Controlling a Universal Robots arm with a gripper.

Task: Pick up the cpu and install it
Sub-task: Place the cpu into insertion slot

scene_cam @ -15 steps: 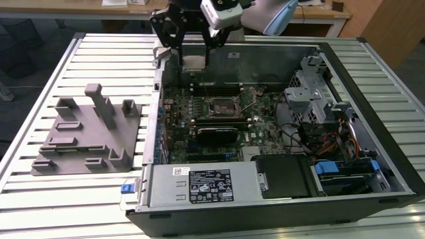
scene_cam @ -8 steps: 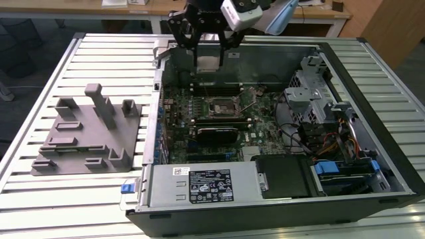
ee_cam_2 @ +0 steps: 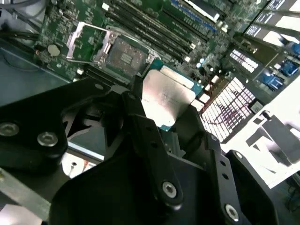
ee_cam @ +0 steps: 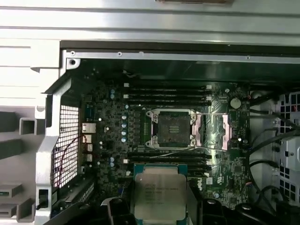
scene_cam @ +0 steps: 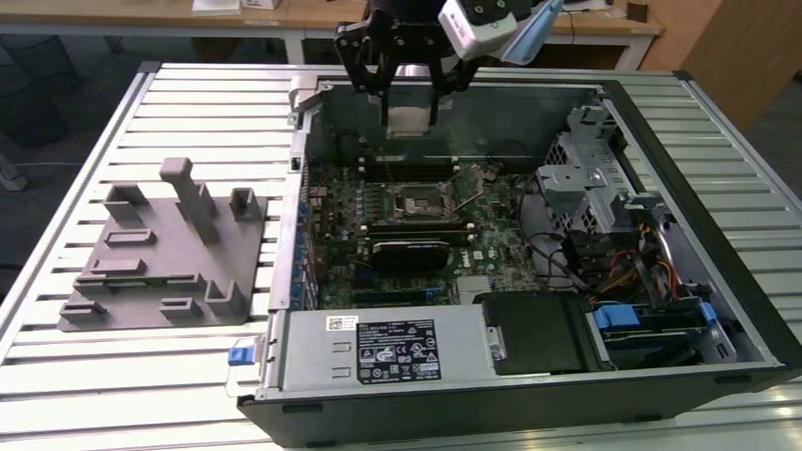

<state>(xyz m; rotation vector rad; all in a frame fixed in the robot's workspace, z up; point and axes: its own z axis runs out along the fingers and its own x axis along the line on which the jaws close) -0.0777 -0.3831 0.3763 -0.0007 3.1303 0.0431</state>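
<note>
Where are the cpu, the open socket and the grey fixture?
cpu (ee_cam: pixel 160 190): first wrist view, centre of its metal top.
socket (ee_cam: pixel 169 127): first wrist view, middle of the open contact bed.
grey fixture (scene_cam: pixel 150 287): exterior view, flat base plate.

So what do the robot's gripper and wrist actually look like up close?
The gripper is matte black: hinged linkage bars with silver screw heads at the joints, ending in two slim black fingers. In the exterior view, a white boxy module and a pale blue piece sit at the wrist beside it.
</note>
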